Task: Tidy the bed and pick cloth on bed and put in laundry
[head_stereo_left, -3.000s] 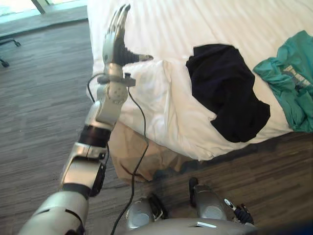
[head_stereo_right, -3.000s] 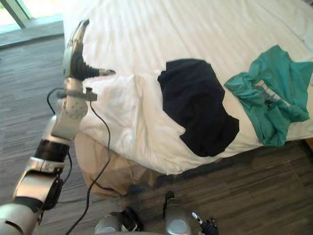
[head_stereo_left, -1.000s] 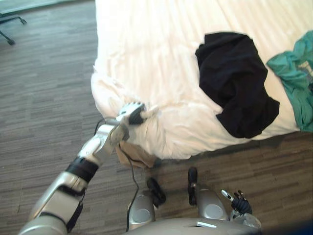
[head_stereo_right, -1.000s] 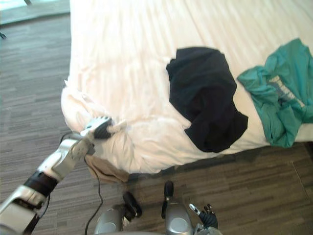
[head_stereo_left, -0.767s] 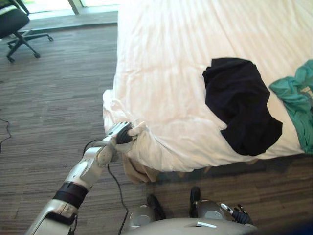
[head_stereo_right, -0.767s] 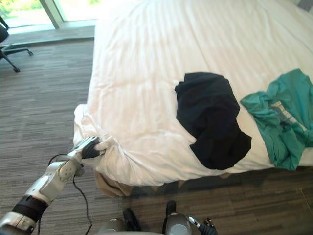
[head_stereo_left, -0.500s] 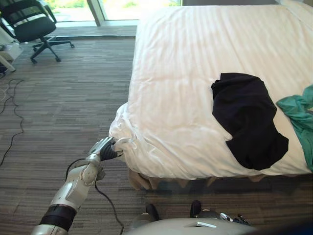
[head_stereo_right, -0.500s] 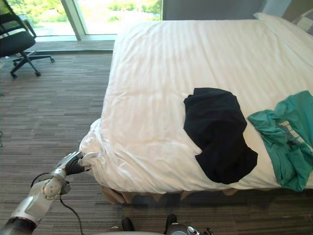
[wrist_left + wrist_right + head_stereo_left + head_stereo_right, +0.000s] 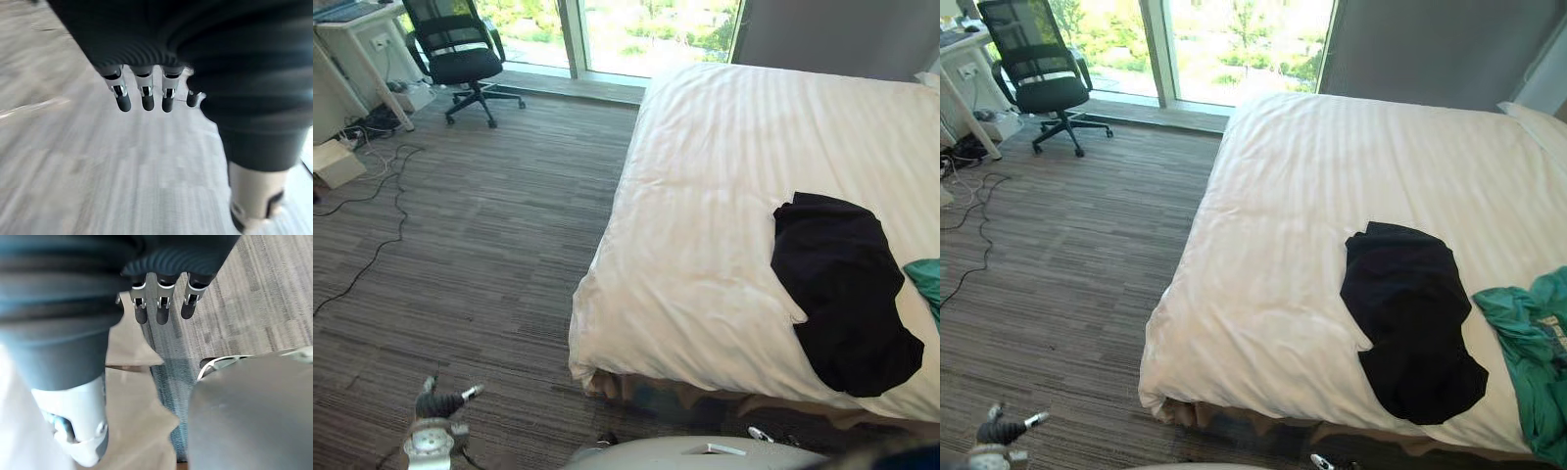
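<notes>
A black cloth point(image 9: 842, 289) lies spread on the white bed point(image 9: 705, 196), close to its near right edge. To the right of it, a teal cloth point(image 9: 1533, 357) is bunched at the bed's edge. My left hand point(image 9: 438, 403) hangs low over the carpet, well left of the bed's near corner. It is open and holds nothing; its fingers point(image 9: 146, 95) hang relaxed above the floor. My right hand point(image 9: 161, 308) is also open and empty, hanging over the carpet beside the bed's tan skirt point(image 9: 132, 347).
A black office chair point(image 9: 460, 54) and a white desk point(image 9: 352, 20) stand at the far left by the window. Cables point(image 9: 372, 206) trail over the carpet near a white box point(image 9: 337, 162). A pillow point(image 9: 1533, 117) lies at the bed's far right.
My left hand has let go of the sheet's corner and dropped away to the lower left. The corner now lies smooth. The camera has tilted up, showing more of the room.
</notes>
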